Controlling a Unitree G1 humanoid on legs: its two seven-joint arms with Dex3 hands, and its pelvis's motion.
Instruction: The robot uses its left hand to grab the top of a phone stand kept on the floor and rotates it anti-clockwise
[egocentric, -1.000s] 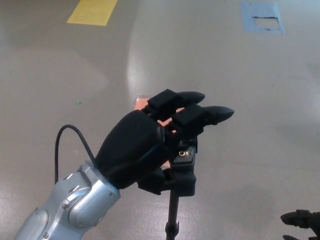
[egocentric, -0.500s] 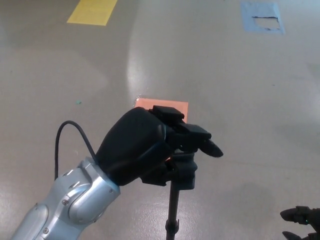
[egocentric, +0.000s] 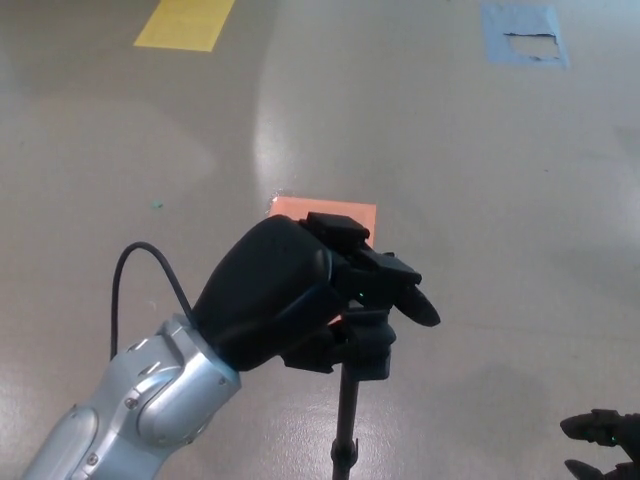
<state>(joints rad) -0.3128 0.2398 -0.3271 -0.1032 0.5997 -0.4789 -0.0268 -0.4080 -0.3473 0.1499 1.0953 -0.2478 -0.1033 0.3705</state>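
The black phone stand (egocentric: 349, 410) rises from the floor at the bottom centre, a thin pole with a clamp head on top. My left hand (egocentric: 290, 300) is wrapped over that head, fingers (egocentric: 400, 290) curled down across it, so most of the top is hidden. The silver left forearm (egocentric: 140, 405) comes in from the lower left with a black cable looping off it. Only the black fingertips of my right hand (egocentric: 603, 440) show at the bottom right corner, well away from the stand.
An orange-pink square patch (egocentric: 330, 213) lies on the grey floor just beyond the hand. A yellow floor marking (egocentric: 186, 22) sits at the top left and a torn blue one (egocentric: 525, 33) at the top right.
The left hand's fingers, stretched out above the stand's head a second ago, have curled down and closed on it. The right hand has stayed put.
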